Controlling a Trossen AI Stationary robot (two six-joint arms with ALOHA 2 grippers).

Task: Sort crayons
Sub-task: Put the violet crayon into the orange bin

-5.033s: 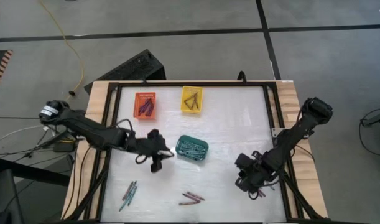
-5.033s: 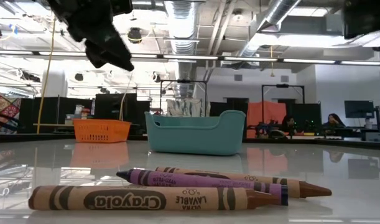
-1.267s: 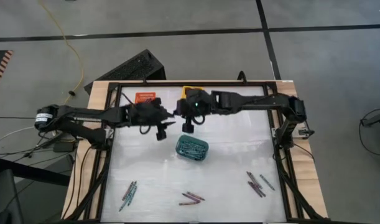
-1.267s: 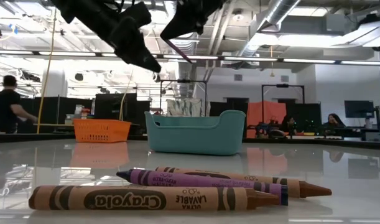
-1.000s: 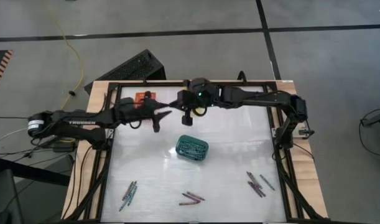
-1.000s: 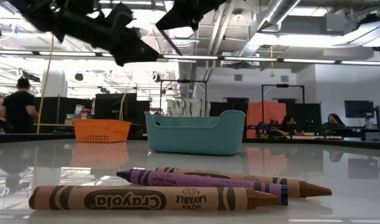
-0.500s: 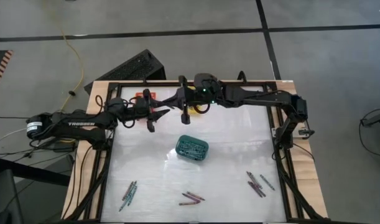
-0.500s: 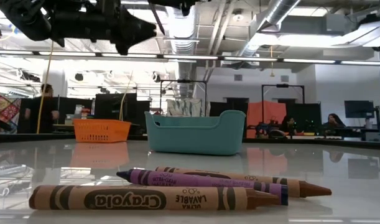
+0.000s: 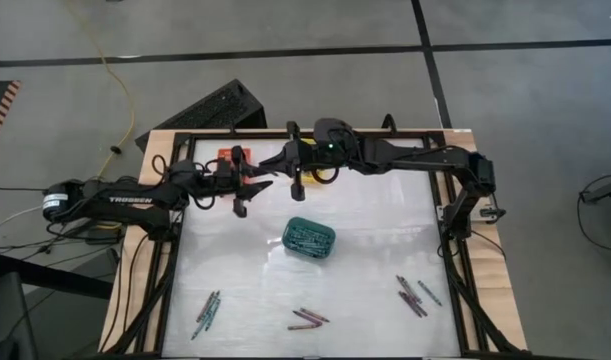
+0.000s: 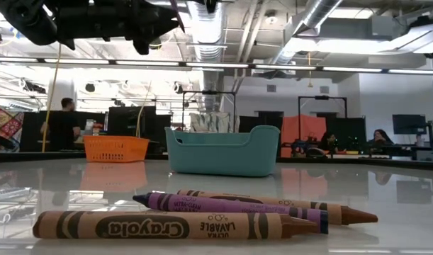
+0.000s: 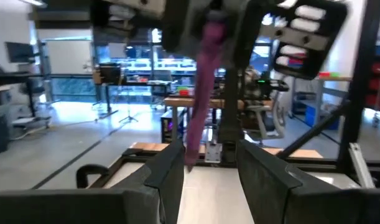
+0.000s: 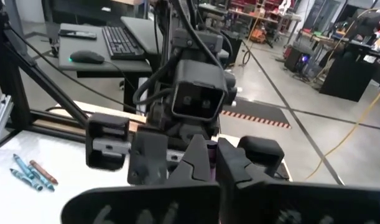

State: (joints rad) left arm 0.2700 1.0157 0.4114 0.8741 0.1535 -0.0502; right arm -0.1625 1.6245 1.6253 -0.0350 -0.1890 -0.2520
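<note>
Above the table's far middle my two grippers face each other. My right gripper (image 9: 277, 163) (image 12: 211, 163) is shut on a purple crayon (image 11: 199, 112), which hangs down from it. My left gripper (image 9: 264, 184) (image 11: 209, 158) is open and points about level at it; the crayon's lower end shows in the gap between its fingers. Loose crayons lie flat near the table's front: teal-grey ones (image 9: 207, 312), brown-red and purple ones (image 9: 307, 318) (image 10: 230, 207), and more at the right (image 9: 415, 295). My right gripper pinches the purple crayon near its upper end (image 11: 212, 34) between its two fingers. They come level from the table's right and lie across the crayon. It hangs below them, slightly slanted, clear of the table. My left gripper: whether a finger (image 11: 172, 163) touches the crayon's tip, I cannot tell.
A teal basket (image 9: 309, 238) (image 10: 223, 150) with crayons stands mid-table. The orange basket (image 9: 225, 156) (image 10: 115, 149) is at the far left, partly under my left arm. A black frame (image 9: 440, 200) rims the table. People move in the room behind.
Both grippers have risen and tipped up from slanting down to about level. My left gripper drew back a little toward the table's left. The purple crayon went up with my right gripper and still hangs from it.
</note>
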